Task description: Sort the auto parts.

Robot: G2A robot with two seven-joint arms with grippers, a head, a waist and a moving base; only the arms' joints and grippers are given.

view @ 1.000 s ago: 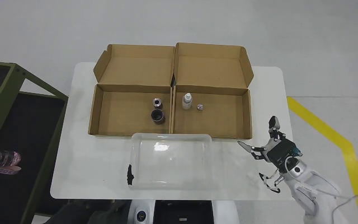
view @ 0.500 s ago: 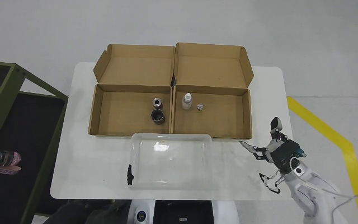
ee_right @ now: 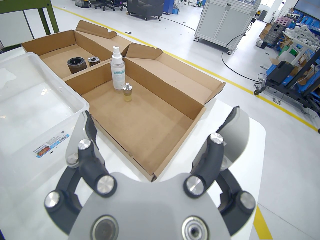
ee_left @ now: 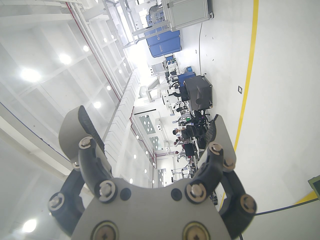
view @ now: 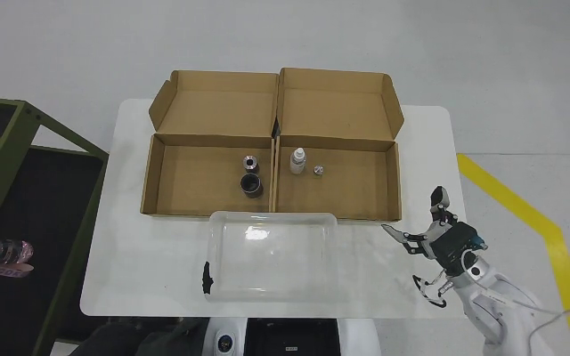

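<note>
Two open cardboard boxes stand side by side at the back of the white table. The left box (view: 191, 182) holds a dark cylinder (view: 252, 184) and a smaller metal ring (view: 249, 163). In the right box (view: 356, 187) stand a white spray bottle (view: 298, 160) and a small glass bottle (view: 319, 168). My right gripper (view: 411, 212) hovers open and empty over the table's front right corner, just off that box's corner. Its wrist view shows the spray bottle (ee_right: 117, 68), small bottle (ee_right: 127, 93) and cylinder (ee_right: 76, 65) beyond the right gripper (ee_right: 162, 116). My left gripper (ee_left: 150, 113) is open, pointing up into the room.
A clear plastic tub (view: 218, 258) with nothing in it sits at the front centre, touching the boxes' front walls. A small black piece (view: 207, 278) shows at its front left corner. A green cart (view: 36, 178) stands left of the table. Bare table lies either side of the tub.
My right gripper has drifted slightly toward the table's front right corner, still open. The parts and boxes have not moved.
</note>
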